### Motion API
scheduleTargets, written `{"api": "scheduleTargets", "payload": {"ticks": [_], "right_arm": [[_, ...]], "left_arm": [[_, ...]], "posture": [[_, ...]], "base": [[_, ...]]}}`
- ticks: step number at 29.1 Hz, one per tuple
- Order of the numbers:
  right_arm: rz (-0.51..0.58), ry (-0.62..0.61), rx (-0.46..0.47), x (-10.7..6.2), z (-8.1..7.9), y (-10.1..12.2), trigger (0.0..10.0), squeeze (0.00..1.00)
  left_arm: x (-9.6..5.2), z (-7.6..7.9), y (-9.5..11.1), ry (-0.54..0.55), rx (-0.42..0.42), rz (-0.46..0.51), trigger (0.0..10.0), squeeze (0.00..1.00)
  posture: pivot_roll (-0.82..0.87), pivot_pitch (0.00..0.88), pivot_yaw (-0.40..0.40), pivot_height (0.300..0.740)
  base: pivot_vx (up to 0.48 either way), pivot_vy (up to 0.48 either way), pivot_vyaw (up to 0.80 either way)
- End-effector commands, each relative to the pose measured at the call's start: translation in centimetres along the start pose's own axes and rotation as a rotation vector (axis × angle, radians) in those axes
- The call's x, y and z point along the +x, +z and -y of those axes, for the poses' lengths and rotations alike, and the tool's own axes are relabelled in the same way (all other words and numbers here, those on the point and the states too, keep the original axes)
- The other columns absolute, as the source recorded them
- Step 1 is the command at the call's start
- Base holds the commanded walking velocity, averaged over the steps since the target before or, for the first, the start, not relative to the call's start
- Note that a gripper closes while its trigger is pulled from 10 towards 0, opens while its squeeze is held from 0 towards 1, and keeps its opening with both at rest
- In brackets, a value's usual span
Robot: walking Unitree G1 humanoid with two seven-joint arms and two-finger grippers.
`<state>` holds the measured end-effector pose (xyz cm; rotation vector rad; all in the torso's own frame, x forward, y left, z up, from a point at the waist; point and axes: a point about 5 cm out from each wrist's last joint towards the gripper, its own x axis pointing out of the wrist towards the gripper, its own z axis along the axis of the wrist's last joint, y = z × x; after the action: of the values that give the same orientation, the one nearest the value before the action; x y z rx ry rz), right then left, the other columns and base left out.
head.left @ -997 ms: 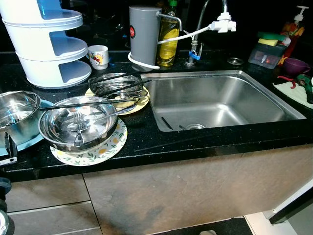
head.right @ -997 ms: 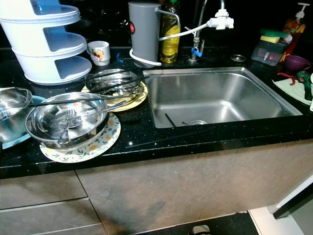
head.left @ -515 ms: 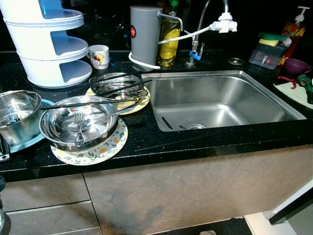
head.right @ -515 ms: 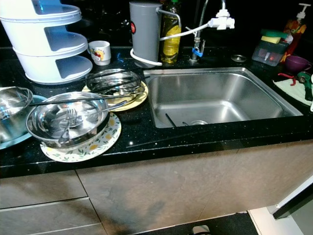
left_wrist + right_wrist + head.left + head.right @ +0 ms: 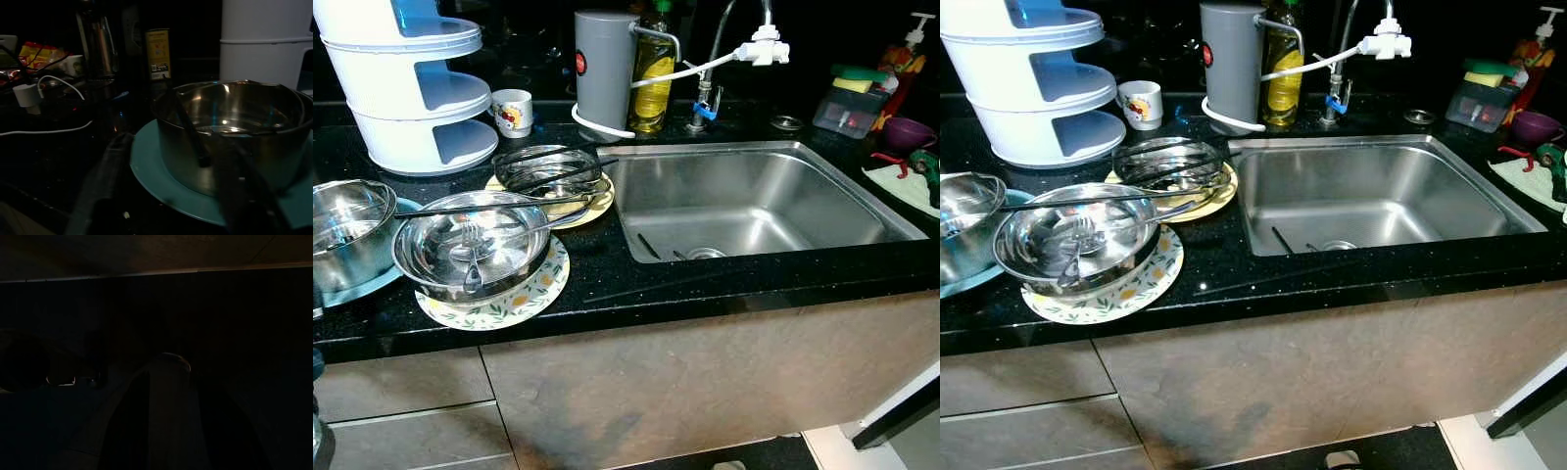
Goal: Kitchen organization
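Note:
A steel bowl (image 5: 475, 250) with a fork in it sits on a floral plate (image 5: 536, 292) at the counter's front left. Left of it, a steel pot (image 5: 347, 230) stands on a teal plate (image 5: 364, 282). Behind them a clear bowl rests on a yellow plate (image 5: 592, 208), with long black chopsticks lying across the dishes. In the left wrist view my left gripper (image 5: 171, 205) is open, low at the counter's edge, with the pot (image 5: 234, 132) and teal plate (image 5: 161, 181) just beyond its fingers. The right wrist view is very dark.
The steel sink (image 5: 754, 196) takes up the middle and right, with a faucet (image 5: 705, 98), a grey canister (image 5: 602, 69) and an oil bottle (image 5: 651, 78) behind it. A white tiered rack (image 5: 411, 88) and a mug (image 5: 512, 113) stand at the back left. Sponge box (image 5: 847, 103) at far right.
My left gripper has slid out past the left edge of the left eye view. The dishes have not moved; the view has only shifted slightly.

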<state>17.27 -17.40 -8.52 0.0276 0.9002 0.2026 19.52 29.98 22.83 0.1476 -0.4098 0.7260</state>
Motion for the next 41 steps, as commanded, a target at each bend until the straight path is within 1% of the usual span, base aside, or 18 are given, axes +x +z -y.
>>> {"api": "scheduleTargets", "payload": {"ticks": [1,2,14,27,29,30,41], "right_arm": [[-0.029,-0.003,-0.002,-0.26,0.18,-0.86,10.0,0.0],[-0.029,-0.003,-0.002,-0.26,0.19,-0.86,10.0,0.0],[-0.028,-0.003,-0.003,-0.24,0.19,-0.78,10.0,0.0],[-0.032,-0.003,-0.007,-0.25,0.17,-0.87,10.0,0.0],[-0.032,-0.004,-0.007,-0.25,0.17,-0.87,10.0,0.0],[-0.032,-0.004,-0.006,-0.25,0.17,-0.88,10.0,0.0],[-0.03,-0.006,-0.004,-0.23,0.2,-0.8,10.0,0.0]], "left_arm": [[0.27,-0.25,-0.27,0.006,0.014,-0.017,4.6,0.0],[0.29,-0.27,-0.27,0.009,0.015,-0.018,10.0,0.0],[0.65,-0.4,-0.22,0.015,0.022,-0.017,10.0,0.0],[0.7,-0.39,-0.24,0.016,0.019,-0.021,10.0,0.0],[0.72,-0.39,-0.26,0.016,0.017,-0.02,2.8,0.0],[0.76,-0.36,-0.27,0.014,0.013,-0.02,0.0,0.0],[0.84,-0.32,-0.22,0.012,0.006,-0.016,0.0,0.0]], "posture": [[-0.02,0.144,-0.06,0.74],[-0.02,0.143,-0.06,0.74],[-0.02,0.142,-0.059,0.74],[-0.02,0.132,-0.057,0.74],[-0.02,0.129,-0.056,0.74],[-0.02,0.128,-0.056,0.74],[-0.02,0.129,-0.056,0.74]], "base": [[0.0,0.0,0.0],[0.0,0.0,0.0],[0.0,0.0,0.0],[0.0,0.0,0.0],[0.0,0.0,0.0],[0.0,0.0,0.0],[0.0,0.0,0.0]]}}
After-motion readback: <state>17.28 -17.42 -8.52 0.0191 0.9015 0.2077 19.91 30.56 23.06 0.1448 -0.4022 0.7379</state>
